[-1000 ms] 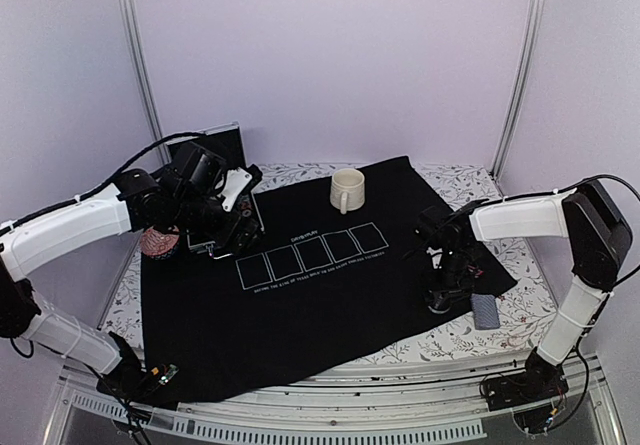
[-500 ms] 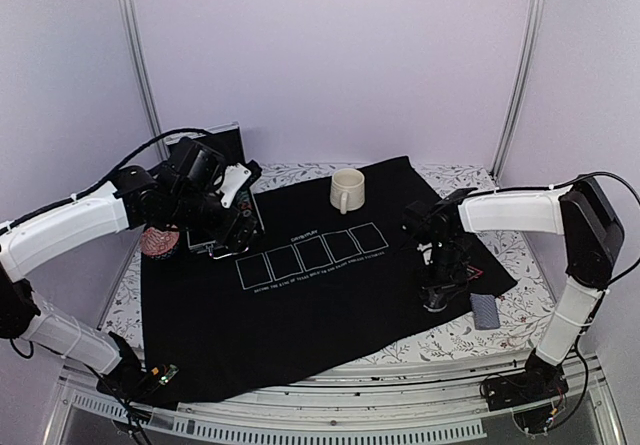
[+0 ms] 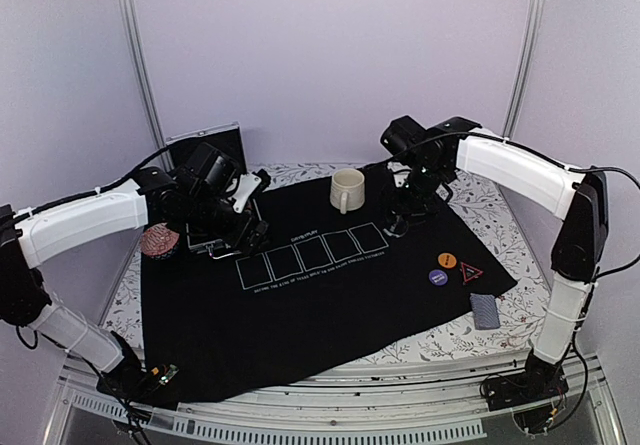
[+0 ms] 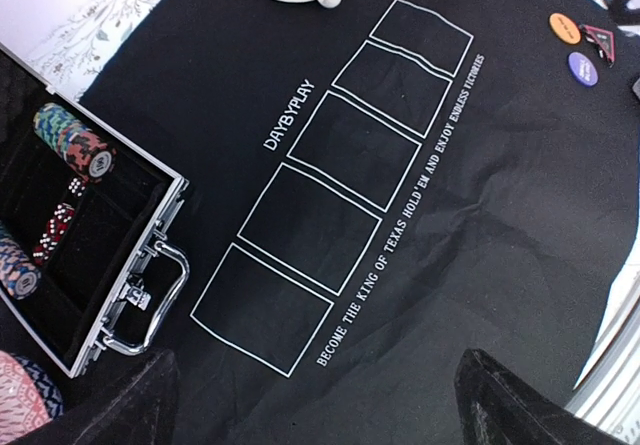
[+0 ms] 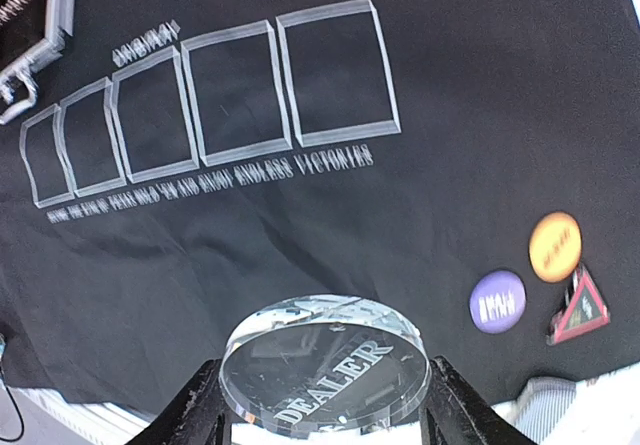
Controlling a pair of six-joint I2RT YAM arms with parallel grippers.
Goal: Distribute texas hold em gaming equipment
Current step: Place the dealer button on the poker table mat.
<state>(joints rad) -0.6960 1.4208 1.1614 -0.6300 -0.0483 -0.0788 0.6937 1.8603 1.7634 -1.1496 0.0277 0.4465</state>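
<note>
I see right hand (image 5: 322, 415) clamped on clear DEALER disc (image 5: 325, 360) right of mug (image 3: 347, 189); left hand (image 4: 315, 410) spread apart, empty, left of mug beside chip case (image 4: 95, 275)

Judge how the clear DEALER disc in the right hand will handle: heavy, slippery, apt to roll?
The DEALER disc looks like thick clear acrylic or glass, so probably stiff and heavy for its size. Its glossy rim may slip in the right hand. On edge it could roll; flat, it should sit steady.
</note>
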